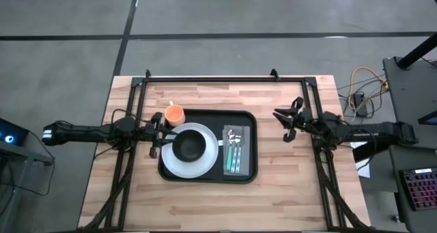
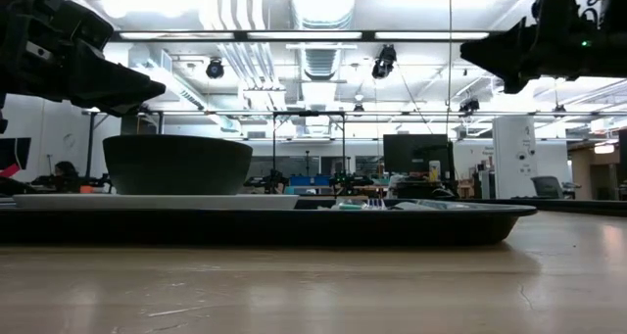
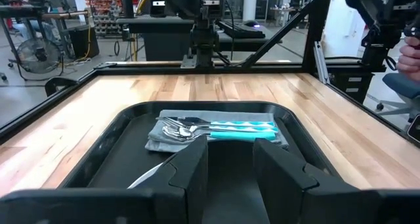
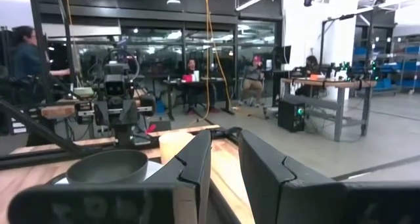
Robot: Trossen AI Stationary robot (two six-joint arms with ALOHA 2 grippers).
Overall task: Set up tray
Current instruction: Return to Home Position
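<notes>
Tray (image 1: 208,115) lies flat at the middle of the surface (image 1: 205,206), long axis running toward the left and right edges. Left gripper (image 1: 162,134) over the tray's left rim, fingers apart. Right gripper (image 1: 282,124) above bare wood nearer the right edge, fingers nearly closed.

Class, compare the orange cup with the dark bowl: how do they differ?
The orange cup is bright and narrow; the dark bowl is nearly black and wider. The bowl sits on the white plate; the cup stands beside that plate, at a corner of the tray. Both stand upright, open side up.
</notes>
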